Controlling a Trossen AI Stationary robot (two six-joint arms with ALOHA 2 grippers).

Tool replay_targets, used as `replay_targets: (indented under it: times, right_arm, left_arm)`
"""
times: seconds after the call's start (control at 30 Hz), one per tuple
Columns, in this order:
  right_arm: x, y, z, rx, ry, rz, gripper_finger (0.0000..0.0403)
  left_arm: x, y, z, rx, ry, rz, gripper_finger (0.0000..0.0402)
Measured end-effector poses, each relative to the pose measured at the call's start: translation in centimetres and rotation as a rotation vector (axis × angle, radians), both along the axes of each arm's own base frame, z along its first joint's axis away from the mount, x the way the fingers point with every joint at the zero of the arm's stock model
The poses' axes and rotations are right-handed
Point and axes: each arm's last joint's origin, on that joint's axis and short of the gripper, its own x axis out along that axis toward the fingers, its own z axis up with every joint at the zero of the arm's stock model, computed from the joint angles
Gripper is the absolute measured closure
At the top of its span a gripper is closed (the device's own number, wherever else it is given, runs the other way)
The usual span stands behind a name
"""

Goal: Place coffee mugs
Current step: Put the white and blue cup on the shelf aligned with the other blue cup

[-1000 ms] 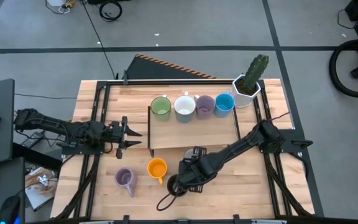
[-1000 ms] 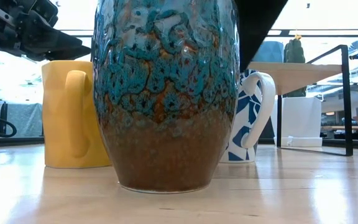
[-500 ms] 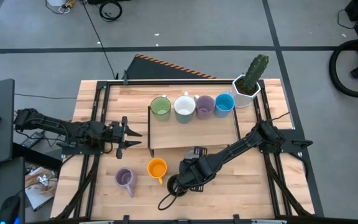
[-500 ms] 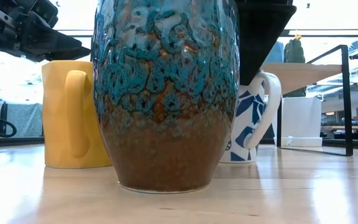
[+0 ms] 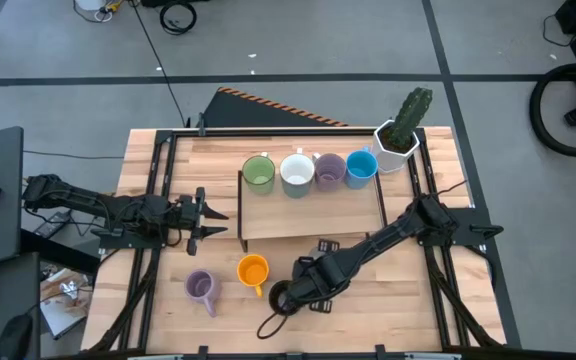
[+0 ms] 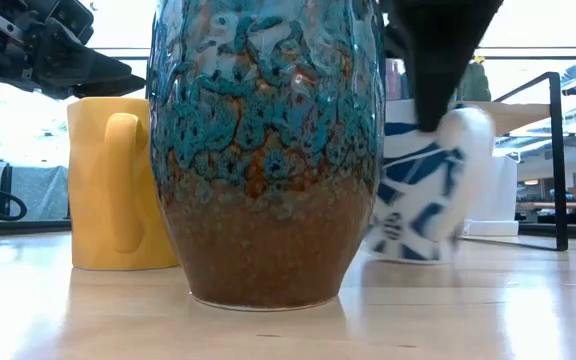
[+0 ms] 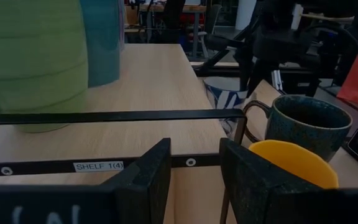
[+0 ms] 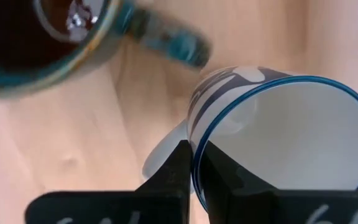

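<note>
Fingers of the right gripper, spread a second before, had pressed together on the rim of the white mug with blue pattern, one finger inside the rim and one outside. That mug, upright on the counter a second earlier, now tilted in the low view, close behind the dark brown mug. From above, the right gripper sat just beside the dark brown mug, slightly nearer the counter's front than before. Left gripper hung unchanged beside the shelf, its fingers partly spread and holding nothing. Green, white, lavender and blue mugs stood on the shelf; an orange mug and a second lavender mug stood on the counter.
</note>
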Motion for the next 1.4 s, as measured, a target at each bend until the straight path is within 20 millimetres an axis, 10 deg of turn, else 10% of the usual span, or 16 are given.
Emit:
replay_targets:
  times: [0.63, 1.4]
  right_arm:
    - [-2.5, 1.0, 6.2, 0.121, 0.013, -0.007, 0.0377]
    - [-7.3, -2.7, 15.6, 0.121, -0.195, -0.02, 0.0377]
  left_arm:
    - [0.0, 0.0, 0.0, -0.024, 0.001, 0.003, 0.026]
    - [0.0, 0.2, -0.2, -0.009, 0.02, 0.051, 0.026]
